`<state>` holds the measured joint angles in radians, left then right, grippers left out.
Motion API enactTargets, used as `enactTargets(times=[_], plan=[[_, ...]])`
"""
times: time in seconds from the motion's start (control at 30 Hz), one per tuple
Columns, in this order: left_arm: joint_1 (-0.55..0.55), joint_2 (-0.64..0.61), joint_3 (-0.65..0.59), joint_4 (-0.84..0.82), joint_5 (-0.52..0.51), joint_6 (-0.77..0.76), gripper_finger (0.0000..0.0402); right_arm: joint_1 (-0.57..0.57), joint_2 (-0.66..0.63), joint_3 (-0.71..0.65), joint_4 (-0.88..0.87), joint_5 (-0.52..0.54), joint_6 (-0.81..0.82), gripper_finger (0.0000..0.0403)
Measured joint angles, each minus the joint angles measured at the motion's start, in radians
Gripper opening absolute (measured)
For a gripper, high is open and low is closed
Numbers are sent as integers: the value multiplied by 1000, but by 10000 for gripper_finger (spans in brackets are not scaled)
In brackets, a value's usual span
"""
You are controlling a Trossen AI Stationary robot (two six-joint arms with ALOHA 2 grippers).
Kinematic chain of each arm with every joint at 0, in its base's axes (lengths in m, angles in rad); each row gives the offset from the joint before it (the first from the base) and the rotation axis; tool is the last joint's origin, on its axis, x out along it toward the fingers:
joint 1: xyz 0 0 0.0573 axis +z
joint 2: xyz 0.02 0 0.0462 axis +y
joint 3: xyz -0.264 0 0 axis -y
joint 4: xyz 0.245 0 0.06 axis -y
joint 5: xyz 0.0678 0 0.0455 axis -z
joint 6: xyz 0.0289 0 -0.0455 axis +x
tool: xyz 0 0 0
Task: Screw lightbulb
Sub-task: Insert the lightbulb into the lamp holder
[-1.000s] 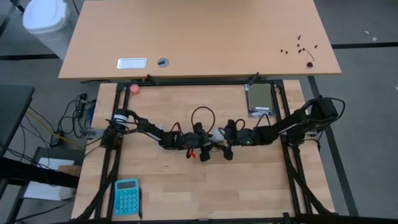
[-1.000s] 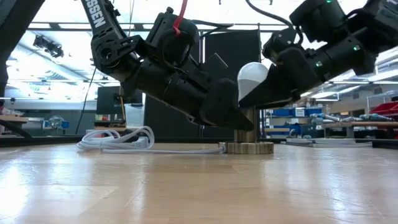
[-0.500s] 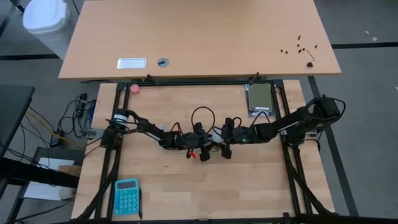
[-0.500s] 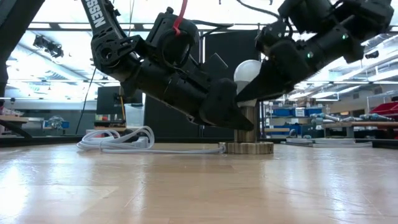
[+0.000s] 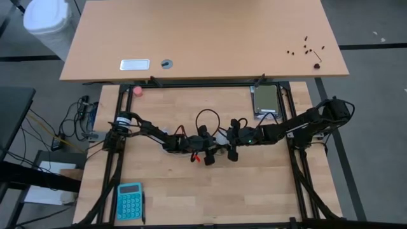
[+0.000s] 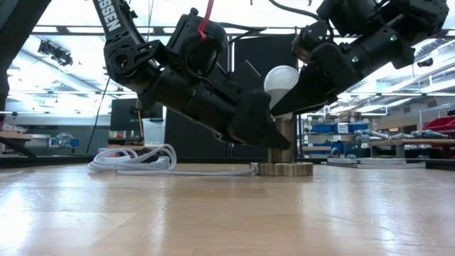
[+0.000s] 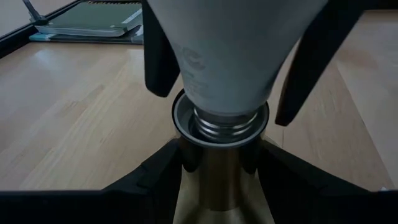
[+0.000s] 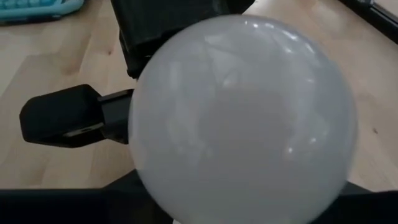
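**Lightbulb seating in socket: threading step under way**

- Table (image 5: 267, 197): wooden top, carrying every item below; both arms are meeting at its middle.
- Left gripper (image 6: 264, 134): jaws are clasping the brass socket post, part open around it, one finger on each side, bracing it just under the bulb.
- Right gripper (image 6: 302, 87): jaws are reaching in from above and closing about the globe; firm contact cannot be told.
- Socket (image 6: 284, 153): upright post on a round base, sitting between the left jaws; white cord (image 6: 138, 162) is trailing off well away from both jaws.
- Lightbulb (image 6: 281, 80): white globe lying between the right jaws, directly above the left jaws; its threaded base (image 7: 227, 121) is sitting in the socket mouth, threads showing, so judged only partly screwed.

Next move, as judged: the right jaws are needing a sure hold, then a twist about the bulb's axis while the left jaws are holding the socket against turning.
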<state>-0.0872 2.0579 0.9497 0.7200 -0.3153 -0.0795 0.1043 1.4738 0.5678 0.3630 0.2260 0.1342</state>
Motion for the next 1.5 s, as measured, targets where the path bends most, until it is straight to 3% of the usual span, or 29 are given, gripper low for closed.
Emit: enactTargets(times=[0.5, 1.27, 1.5], plan=[[-1, 0, 0, 4, -11, -14, 198, 0, 40, -1, 28, 3, 1, 169], [-3, 1, 0, 24, -169, -161, 198, 60, 81, -1, 113, 247, 204, 164], [-3, 2, -1, -7, -201, -160, 198, 55, 175, 35, 145, 245, 197, 165]])
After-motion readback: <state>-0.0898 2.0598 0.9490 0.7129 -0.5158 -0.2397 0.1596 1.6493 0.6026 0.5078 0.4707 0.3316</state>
